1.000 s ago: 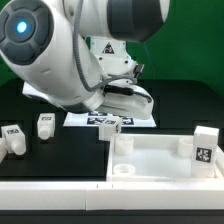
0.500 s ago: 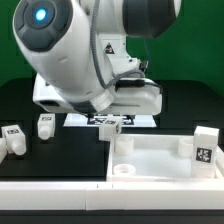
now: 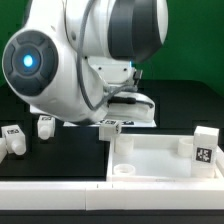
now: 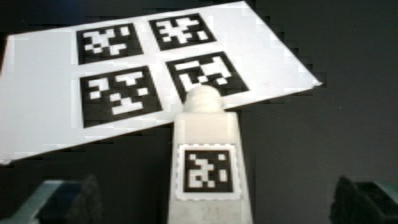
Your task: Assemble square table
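White tray-like tabletop point(image 3: 160, 158) nearest, rim up. Just behind its corner, leg point(image 4: 208, 150) seems to lie flat, tag up, long axis pointing toward marker board point(image 4: 107, 75), far tip over board edge. Above leg, gripper point(image 4: 214, 198) spread wide, holding nothing; leg centred between fingers, axis crosswise to closing line. Straight descent looks enough.

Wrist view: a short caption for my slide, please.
Open hand above a tagged white leg near the marker board.
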You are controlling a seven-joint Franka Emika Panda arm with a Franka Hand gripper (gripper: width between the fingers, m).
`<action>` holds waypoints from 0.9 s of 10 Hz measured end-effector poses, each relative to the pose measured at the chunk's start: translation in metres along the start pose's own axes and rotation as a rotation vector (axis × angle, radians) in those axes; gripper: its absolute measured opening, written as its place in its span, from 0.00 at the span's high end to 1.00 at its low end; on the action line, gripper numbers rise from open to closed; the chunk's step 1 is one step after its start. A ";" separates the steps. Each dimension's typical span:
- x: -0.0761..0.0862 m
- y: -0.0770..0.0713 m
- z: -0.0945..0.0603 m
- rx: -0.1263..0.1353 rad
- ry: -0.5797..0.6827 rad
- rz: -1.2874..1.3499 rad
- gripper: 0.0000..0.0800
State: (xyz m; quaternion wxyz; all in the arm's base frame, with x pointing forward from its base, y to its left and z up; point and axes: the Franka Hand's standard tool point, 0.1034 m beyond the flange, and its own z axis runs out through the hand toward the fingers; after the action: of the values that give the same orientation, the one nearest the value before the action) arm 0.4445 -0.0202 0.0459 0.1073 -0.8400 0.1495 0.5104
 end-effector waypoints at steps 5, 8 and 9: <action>0.006 0.005 0.005 0.009 0.006 0.015 0.19; 0.018 0.010 0.028 0.009 0.014 0.033 0.19; 0.020 0.011 0.030 0.008 0.020 0.043 0.19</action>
State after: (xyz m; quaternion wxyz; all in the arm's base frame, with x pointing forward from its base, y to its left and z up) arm 0.4246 -0.0237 0.0139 0.0981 -0.8413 0.1709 0.5034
